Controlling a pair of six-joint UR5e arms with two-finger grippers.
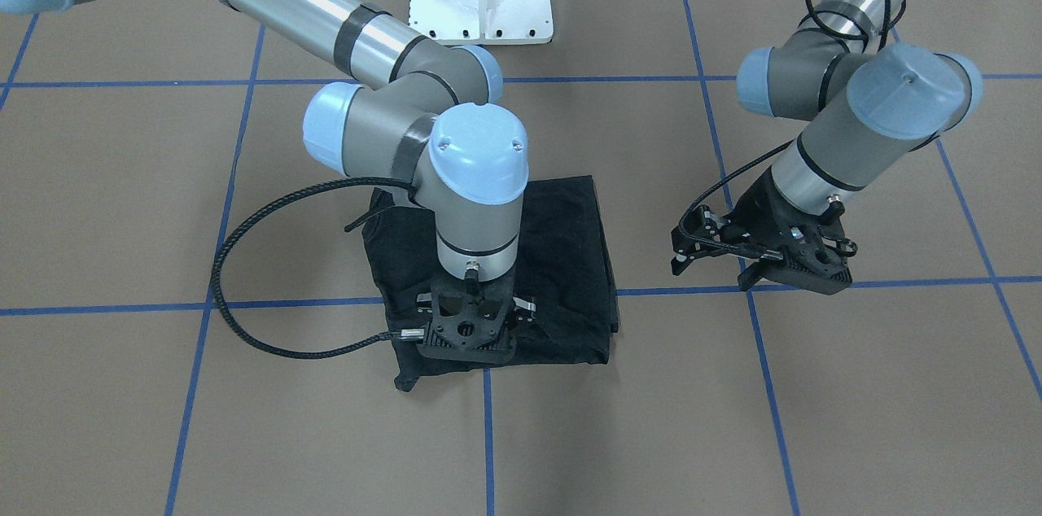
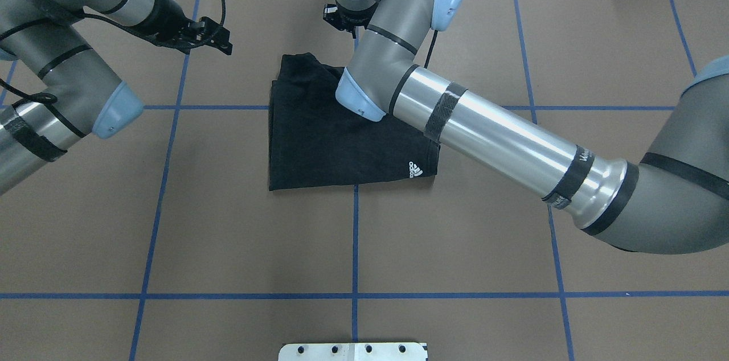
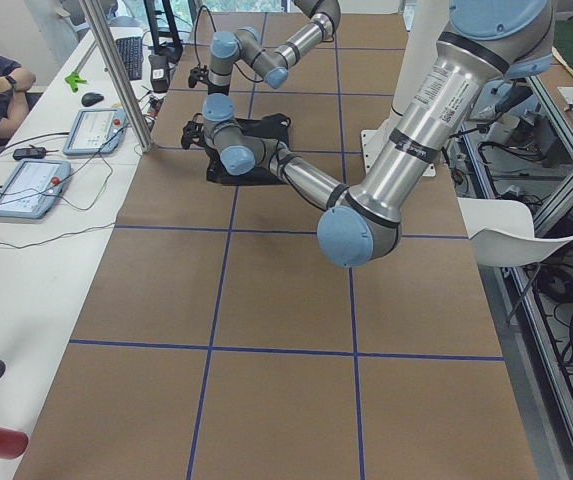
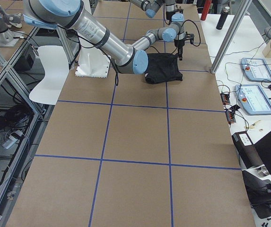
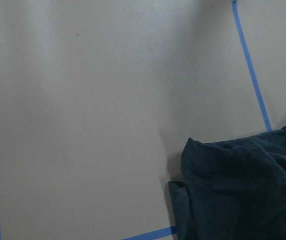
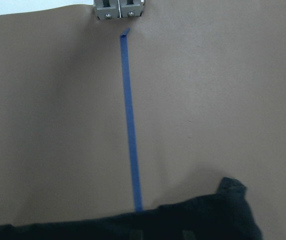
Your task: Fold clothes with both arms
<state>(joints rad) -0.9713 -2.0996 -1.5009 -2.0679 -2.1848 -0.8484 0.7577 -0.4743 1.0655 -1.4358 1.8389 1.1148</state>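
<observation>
Down at the shirt's outer edge, away from the base, the right tool (image 1: 470, 329) sits low, fingers nearly closed over the hem, nothing pinched. The left tool (image 1: 761, 251) hovers well apart; it's spread wide. The black shirt (image 2: 330, 144) lies folded on the table (image 2: 455, 236). Best move, I'd say: catch every layer squarely and keep the edges aligned. Bare table surrounds the shirt, so there's room to move.

Right arm (image 1: 269, 3) sweeps in from the upper left, wrist bent straight down, and the right hand (image 1: 472, 329) points downward, jaws nearly closed. Left arm (image 1: 822, 150) enters from the upper right – the left hand (image 1: 680, 249) tilts down-left, jaws apart.
</observation>
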